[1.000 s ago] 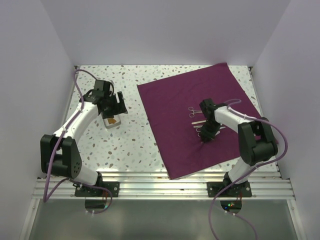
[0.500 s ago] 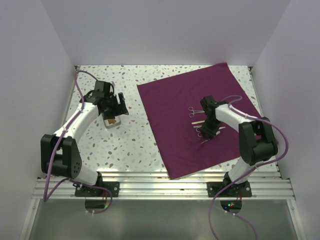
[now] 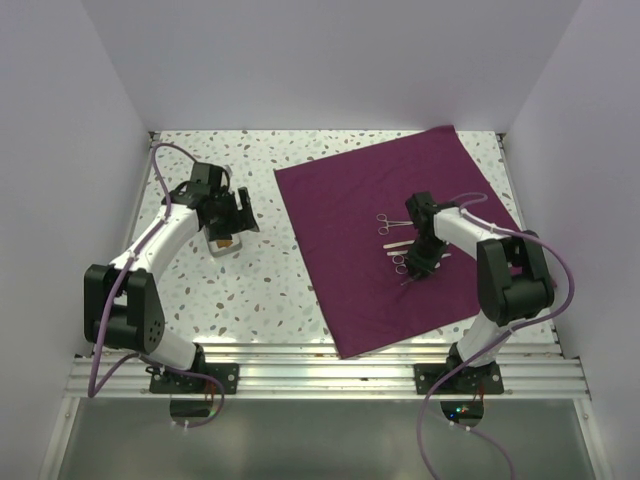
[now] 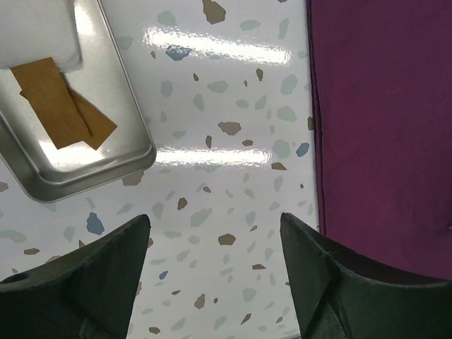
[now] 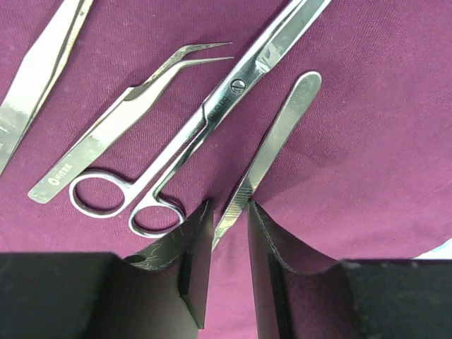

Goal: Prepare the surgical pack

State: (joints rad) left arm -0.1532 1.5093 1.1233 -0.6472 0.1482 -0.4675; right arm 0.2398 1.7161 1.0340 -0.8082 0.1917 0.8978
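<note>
You have a white tabletop (image 3: 260, 290) speckled with grey, brown and blue flecks, filling the middle of the overhead frame. Plain pale walls (image 3: 330, 60) close it in at the top, left and right. Along the lower edge a ribbed aluminium rail (image 3: 330, 372) runs side to side, with a dull grey panel (image 3: 320, 440) below it.

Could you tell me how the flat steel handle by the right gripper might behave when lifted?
The flat polished steel handle looks rigid, unlikely to flex. Its smooth sheen suggests it could slip. Thin and flat, it probably won't roll.
</note>
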